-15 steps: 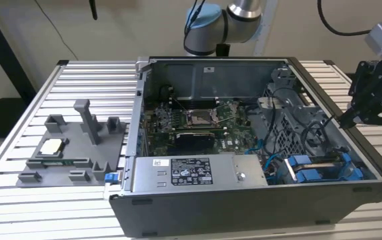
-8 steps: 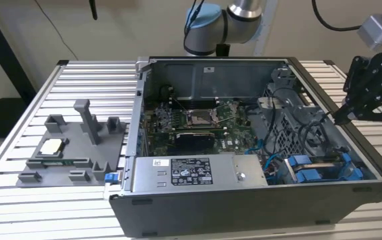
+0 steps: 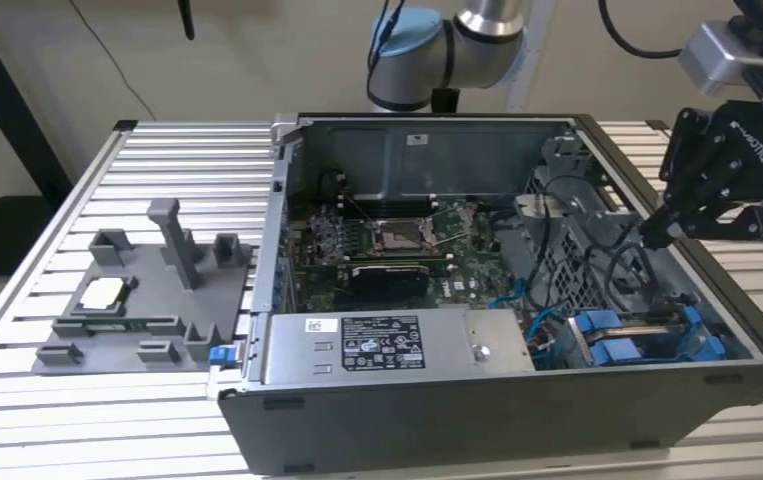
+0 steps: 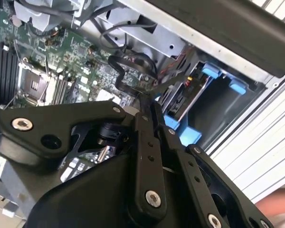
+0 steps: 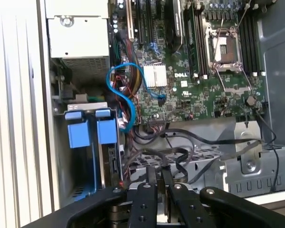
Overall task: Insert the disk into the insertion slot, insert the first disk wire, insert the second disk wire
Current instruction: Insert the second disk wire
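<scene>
The open grey metal computer case [image 3: 515,400] holds a green motherboard [image 3: 395,240], a grey labelled power-supply box [image 3: 395,345] and the rectangular grey drive bay with blue plastic side pieces [image 3: 641,338]. The flat disk in its blue carrier [image 5: 88,133] sits edge-on inside that bay, mostly hidden. The black gripper [image 3: 657,232] hovers over the case's side at the exterior view's right, jaws closed on a thin black cable.

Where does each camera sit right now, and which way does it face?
Exterior view: off the arm, looking down into the open computer case; gripper at its right.
First wrist view: on the arm, facing the motherboard and insertion slot.
Second wrist view: on the arm, past the gripper's linkage.
Both wrist views share the motherboard.
</scene>
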You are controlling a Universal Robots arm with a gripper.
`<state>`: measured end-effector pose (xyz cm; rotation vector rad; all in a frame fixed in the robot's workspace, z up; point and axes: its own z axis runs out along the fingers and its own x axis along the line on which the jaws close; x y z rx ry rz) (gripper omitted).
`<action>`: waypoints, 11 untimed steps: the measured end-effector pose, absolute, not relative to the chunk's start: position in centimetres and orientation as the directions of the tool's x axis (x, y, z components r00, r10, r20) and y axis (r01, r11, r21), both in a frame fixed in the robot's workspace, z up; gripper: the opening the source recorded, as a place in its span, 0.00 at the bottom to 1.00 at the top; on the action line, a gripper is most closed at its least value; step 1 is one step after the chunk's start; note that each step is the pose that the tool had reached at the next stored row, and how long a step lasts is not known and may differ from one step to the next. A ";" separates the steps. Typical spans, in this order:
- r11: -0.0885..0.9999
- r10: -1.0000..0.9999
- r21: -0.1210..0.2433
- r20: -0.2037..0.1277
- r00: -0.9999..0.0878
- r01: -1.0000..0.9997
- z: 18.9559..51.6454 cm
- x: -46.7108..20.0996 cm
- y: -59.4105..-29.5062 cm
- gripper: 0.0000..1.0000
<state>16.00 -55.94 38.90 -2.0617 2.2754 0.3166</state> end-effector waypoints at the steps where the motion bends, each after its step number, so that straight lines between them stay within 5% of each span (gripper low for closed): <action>1: 0.087 -0.978 0.115 -0.177 -0.107 -0.990 38.9 15.7 -55.9 0.16; 11: 0.087 -0.978 0.115 -0.177 -0.107 -0.990 38.9 14.3 -55.9 0.16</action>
